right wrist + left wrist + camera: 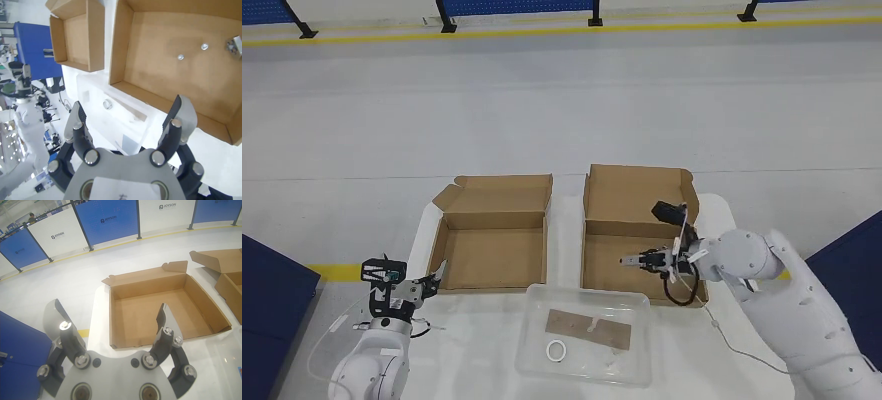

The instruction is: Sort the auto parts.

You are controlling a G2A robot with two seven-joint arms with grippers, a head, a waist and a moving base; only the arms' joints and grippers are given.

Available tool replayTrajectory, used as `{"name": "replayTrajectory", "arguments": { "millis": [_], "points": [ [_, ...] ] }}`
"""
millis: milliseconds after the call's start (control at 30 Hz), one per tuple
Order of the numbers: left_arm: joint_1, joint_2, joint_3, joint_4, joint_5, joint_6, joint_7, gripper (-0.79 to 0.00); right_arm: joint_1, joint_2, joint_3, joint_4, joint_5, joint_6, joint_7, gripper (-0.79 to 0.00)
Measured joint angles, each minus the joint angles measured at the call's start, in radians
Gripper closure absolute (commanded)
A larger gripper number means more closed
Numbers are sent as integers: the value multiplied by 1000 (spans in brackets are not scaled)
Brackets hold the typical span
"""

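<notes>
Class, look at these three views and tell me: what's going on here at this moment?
A two-armed robot appears to be sorting small parts from a clear tray into two cardboard boxes. The right gripper hangs open and empty over the near side of the right box, which holds two small washers and a metal block. The left gripper, also open and empty, is by the near corner of the left box. A white ring lies in the tray beside a cardboard strip.

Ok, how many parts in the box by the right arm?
3: a washer, a second washer near it, and a metal block past those, all on the box floor. More may be hidden.
</notes>
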Motion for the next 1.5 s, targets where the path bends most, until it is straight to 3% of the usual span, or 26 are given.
{"name": "replayTrajectory", "arguments": {
  "millis": [300,533,667,967,1500],
  "points": [
    [0,0,0,0,0,0,0,-785,-131,32,190,6,266,-302,173,-785],
    [0,0,0,0,0,0,0,-785,-190,48,274,44,469,-509,317,-785],
    [0,0,0,0,0,0,0,-785,-233,62,298,38,571,-593,329,-785],
    [0,0,0,0,0,0,0,-785,-303,115,328,-9,741,-595,328,-785],
    [0,0,0,0,0,0,0,-785,-303,115,328,-9,741,-595,328,-785]
  ]
}}
